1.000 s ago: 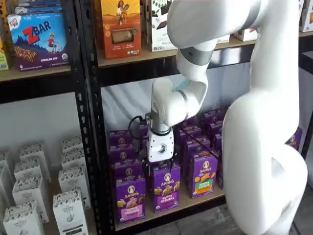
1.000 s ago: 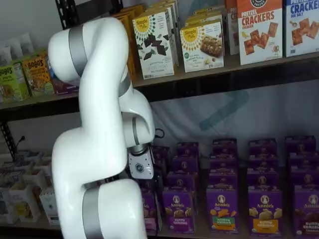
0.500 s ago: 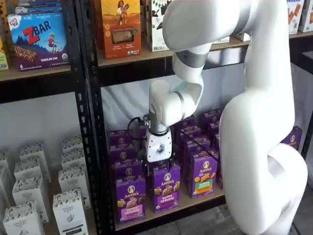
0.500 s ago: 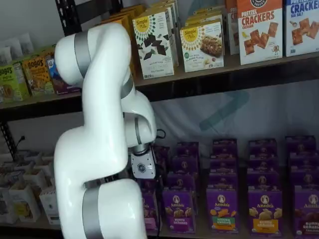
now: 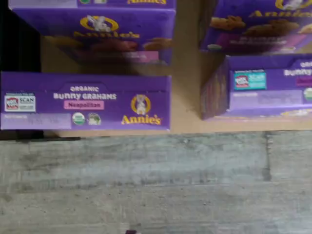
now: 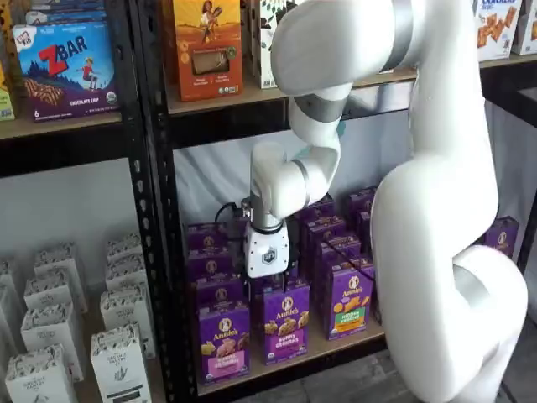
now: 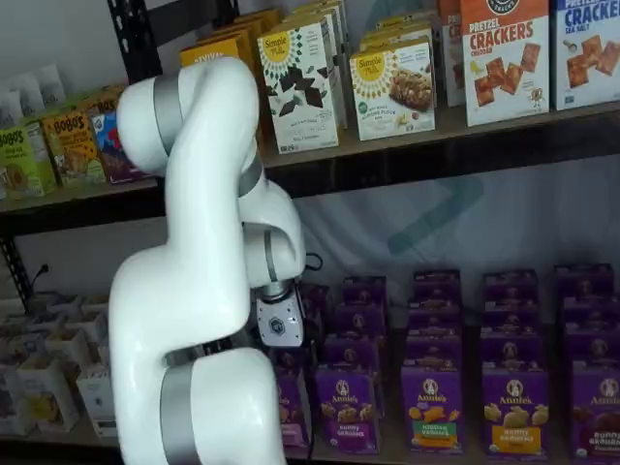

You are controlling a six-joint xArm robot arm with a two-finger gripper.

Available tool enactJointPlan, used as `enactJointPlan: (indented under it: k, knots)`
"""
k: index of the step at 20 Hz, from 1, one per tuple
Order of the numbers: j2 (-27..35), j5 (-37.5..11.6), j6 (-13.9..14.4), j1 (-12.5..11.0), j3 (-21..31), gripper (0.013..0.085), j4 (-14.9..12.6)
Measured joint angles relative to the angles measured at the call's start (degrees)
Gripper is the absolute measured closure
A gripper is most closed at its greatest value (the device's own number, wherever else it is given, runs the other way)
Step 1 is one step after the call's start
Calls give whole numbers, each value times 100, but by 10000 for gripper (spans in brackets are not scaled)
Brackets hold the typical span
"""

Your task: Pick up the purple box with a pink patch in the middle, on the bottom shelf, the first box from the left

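The purple box [image 5: 85, 101] top reads "Annie's Organic Bunny Grahams Neapolitan"; blue box [image 6: 65, 69], seemingly "ZBAR".

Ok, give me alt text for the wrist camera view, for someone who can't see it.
Looking down on the top of the purple box, an Annie's Bunny Grahams carton with a pink Neapolitan patch, at the front edge of the bottom shelf. More purple Annie's boxes stand beside and behind it, with grey plank floor below.
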Motion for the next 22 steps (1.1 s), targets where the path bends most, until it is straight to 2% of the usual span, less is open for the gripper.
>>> enactJointPlan:
  k: [7, 13, 14, 16, 22]
  knots:
    - [404, -75, -25, 116, -409, 130, 150]
    - [732, -10, 86, 176, -788, 130, 96]
    - [761, -62, 65, 185, -807, 130, 127]
    - [818, -161, -169, 219, -840, 130, 409]
    - [876, -338, 6, 232, -878, 130, 227]
